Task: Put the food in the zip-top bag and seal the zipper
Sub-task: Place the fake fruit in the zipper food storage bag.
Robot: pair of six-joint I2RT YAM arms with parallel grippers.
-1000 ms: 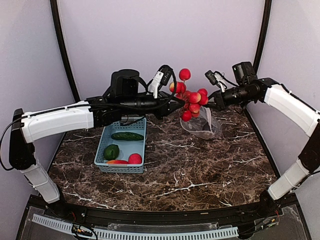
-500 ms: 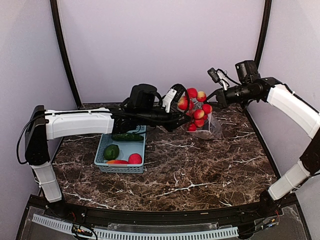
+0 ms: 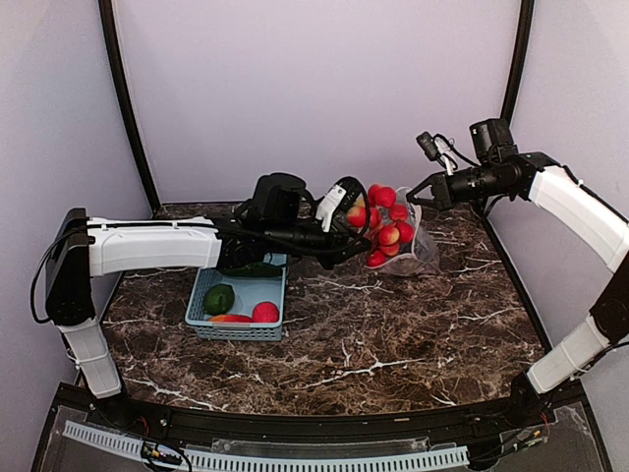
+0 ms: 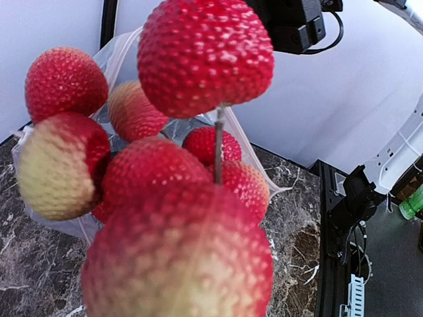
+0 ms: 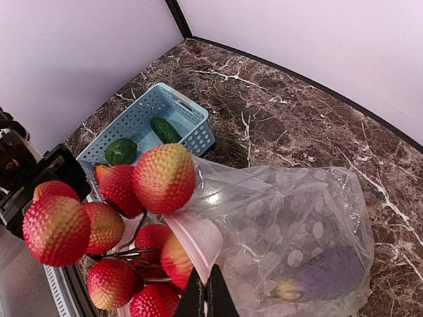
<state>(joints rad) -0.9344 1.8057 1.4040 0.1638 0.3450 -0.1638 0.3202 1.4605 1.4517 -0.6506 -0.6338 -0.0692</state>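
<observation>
Clamped: left gripper (image 3: 362, 234) on fruit bunch (image 3: 385, 220) at bag (image 5: 291, 224) mouth, right gripper (image 5: 207, 290) on bag rim. Bagged: eggplant (image 5: 324, 271). Yet to bag: cucumber (image 5: 165, 130), avocado (image 5: 121, 150).

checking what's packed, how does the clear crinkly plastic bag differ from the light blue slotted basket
The clear crinkly plastic bag is soft and see-through; the light blue slotted plastic basket is rigid and opaque. The bag's mouth is pinched up by the right gripper; the basket sits flat, untouched. The bag holds a dark purple eggplant; the basket holds a green cucumber and avocado. Both rest on the marble table and hold toy food.
</observation>
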